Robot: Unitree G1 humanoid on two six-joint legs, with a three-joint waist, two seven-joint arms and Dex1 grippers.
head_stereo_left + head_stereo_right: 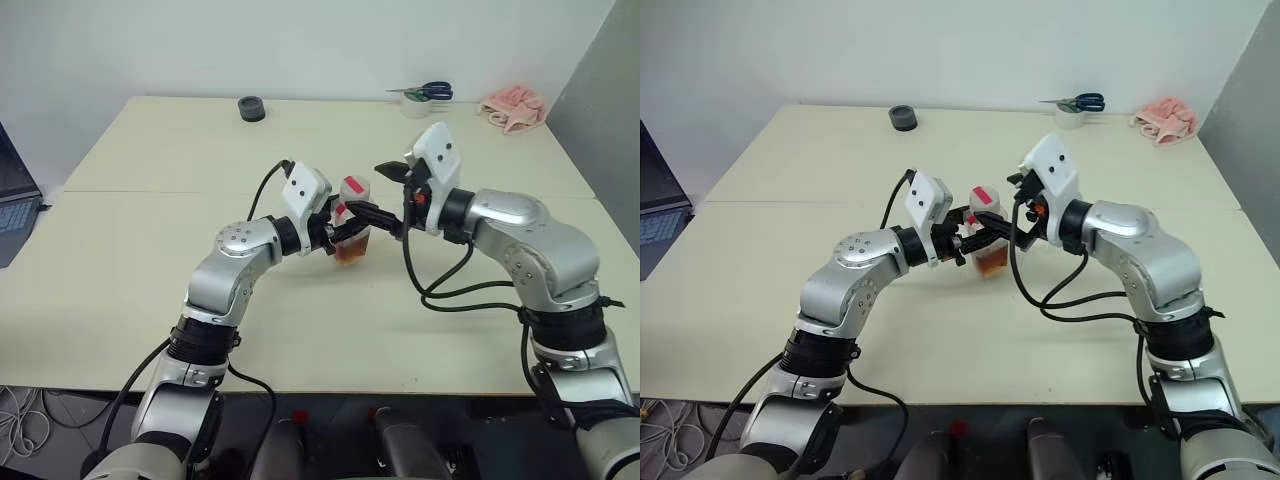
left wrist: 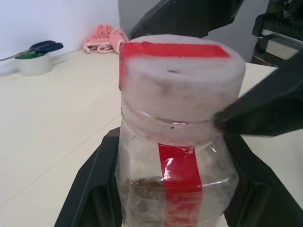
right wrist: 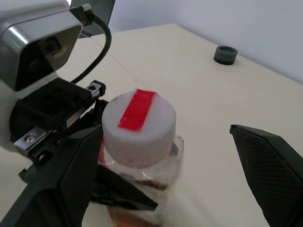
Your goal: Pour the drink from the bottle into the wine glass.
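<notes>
A small clear bottle (image 1: 352,222) with a whitish cap (image 3: 138,125) and a red strip is held upright just above the table (image 1: 150,300). My left gripper (image 1: 349,234) is shut on its body, one finger (image 2: 90,194) on each side. Reddish-brown drink (image 1: 350,251) fills its lower part. My right gripper (image 1: 381,193) comes in from the right at cap height. It is open, with its wide-spread fingers (image 3: 265,165) on either side of the cap, and one fingertip (image 2: 265,111) lies close by the cap's rim. The wine glass is out of view.
Along the table's far edge lie a small black round object (image 1: 251,108), a white roll with blue-handled scissors (image 1: 424,95) on it, and a pink cloth (image 1: 513,108). A laptop (image 1: 14,205) sits at the left edge.
</notes>
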